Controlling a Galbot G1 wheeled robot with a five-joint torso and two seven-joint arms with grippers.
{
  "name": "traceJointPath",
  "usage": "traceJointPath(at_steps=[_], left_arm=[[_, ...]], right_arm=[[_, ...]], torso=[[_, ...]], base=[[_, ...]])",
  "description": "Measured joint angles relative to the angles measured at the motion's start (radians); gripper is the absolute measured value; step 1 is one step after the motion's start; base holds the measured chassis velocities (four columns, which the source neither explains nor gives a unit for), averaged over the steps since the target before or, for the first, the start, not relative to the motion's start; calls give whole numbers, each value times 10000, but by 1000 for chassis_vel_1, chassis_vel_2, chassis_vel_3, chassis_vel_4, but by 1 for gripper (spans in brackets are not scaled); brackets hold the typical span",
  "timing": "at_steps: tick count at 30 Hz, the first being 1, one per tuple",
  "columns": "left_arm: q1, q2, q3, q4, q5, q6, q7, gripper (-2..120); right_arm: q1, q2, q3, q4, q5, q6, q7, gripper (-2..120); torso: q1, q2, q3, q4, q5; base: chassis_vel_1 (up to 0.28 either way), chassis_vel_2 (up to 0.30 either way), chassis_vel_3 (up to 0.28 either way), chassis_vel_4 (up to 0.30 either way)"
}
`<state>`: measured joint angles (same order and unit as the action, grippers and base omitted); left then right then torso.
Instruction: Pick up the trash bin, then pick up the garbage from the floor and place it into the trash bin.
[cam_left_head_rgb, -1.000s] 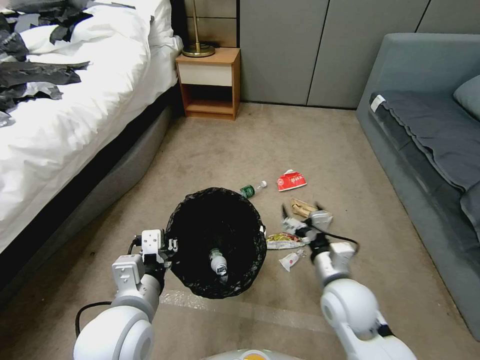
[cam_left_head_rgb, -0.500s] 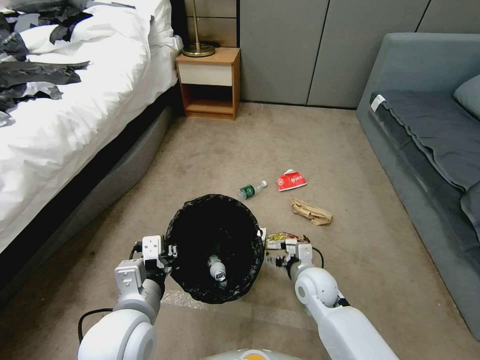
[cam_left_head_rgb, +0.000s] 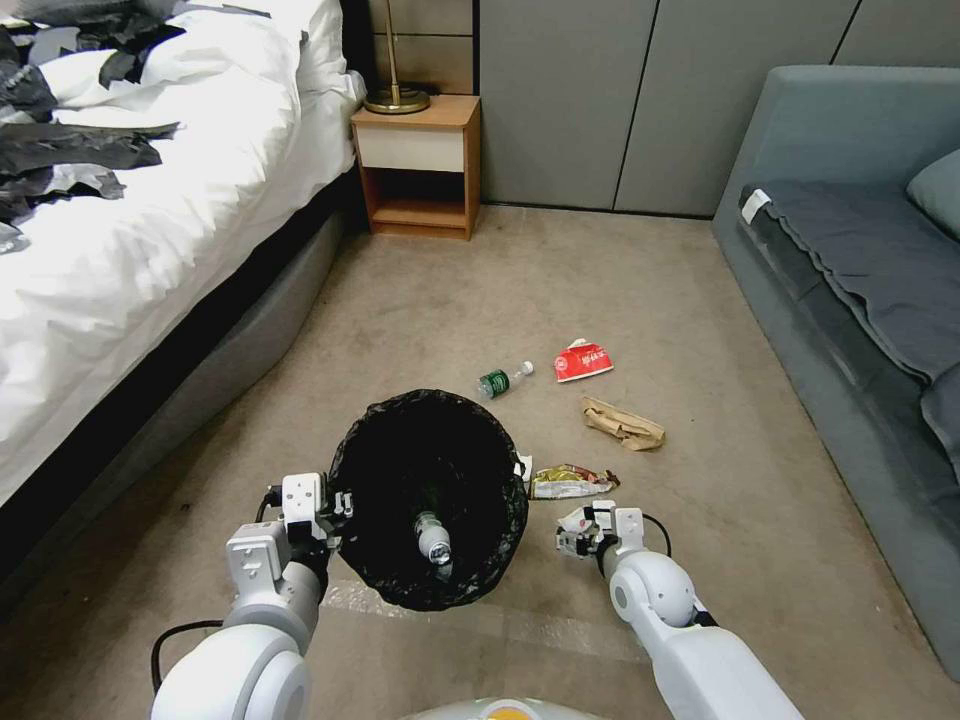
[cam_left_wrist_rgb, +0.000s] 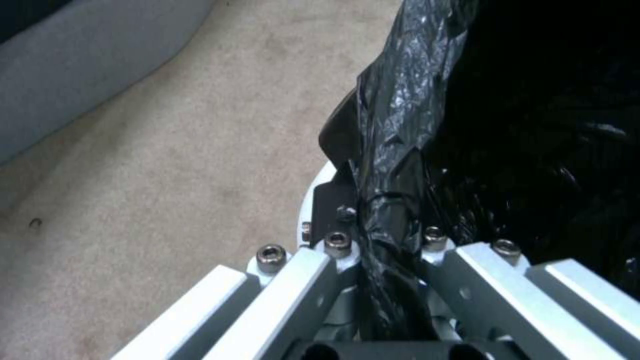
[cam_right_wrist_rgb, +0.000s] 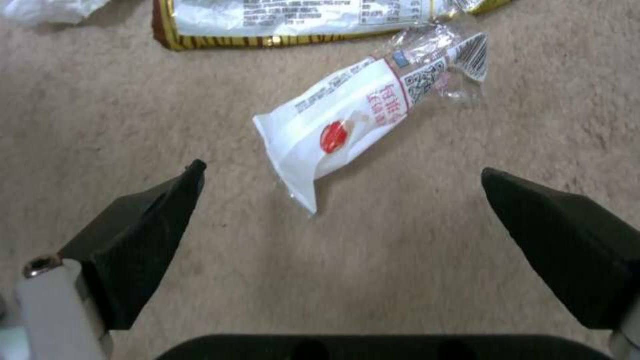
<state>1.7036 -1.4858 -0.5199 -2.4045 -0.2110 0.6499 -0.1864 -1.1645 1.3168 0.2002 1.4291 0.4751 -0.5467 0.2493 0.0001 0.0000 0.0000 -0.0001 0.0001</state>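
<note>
The trash bin (cam_left_head_rgb: 352, 455), white with a black bag over its rim, hangs at my lower left with a clear bottle (cam_left_head_rgb: 435, 534) lying inside. My left gripper (cam_left_head_rgb: 338, 500) is shut on its rim; the left wrist view shows the black bag (cam_left_wrist_rgb: 393, 165) pinched between the fingers. My right gripper (cam_left_head_rgb: 583, 530) stands open just above the carpet. A small white packet (cam_right_wrist_rgb: 340, 125) lies between and a little beyond its fingertips (cam_right_wrist_rgb: 167, 210). The other garbage on the floor is a yellow wrapper (cam_left_head_rgb: 570, 483), a brown paper bag (cam_left_head_rgb: 622, 423), a red packet (cam_left_head_rgb: 582, 361) and a bottle (cam_left_head_rgb: 503, 379).
A bed (cam_left_head_rgb: 150, 260) with black clothing (cam_left_head_rgb: 70, 150) on it runs along the left. A wooden nightstand (cam_left_head_rgb: 415, 165) stands at the back, and a grey sofa (cam_left_head_rgb: 850, 280) lines the right. Open carpet lies between them.
My right gripper has come down from high up to just above the white packet. The bin has shifted slightly nearer.
</note>
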Motion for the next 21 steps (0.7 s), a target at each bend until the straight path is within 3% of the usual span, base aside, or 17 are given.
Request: traceJointPath(at_steps=[21], left_arm=[[352, -52, 29, -153, 258, -91, 17, 0]], right_arm=[[1097, 529, 270, -1866, 1, 820, -560, 100]], torso=[[-1, 0, 0, -1, 0]], base=[[0, 0, 0, 0]])
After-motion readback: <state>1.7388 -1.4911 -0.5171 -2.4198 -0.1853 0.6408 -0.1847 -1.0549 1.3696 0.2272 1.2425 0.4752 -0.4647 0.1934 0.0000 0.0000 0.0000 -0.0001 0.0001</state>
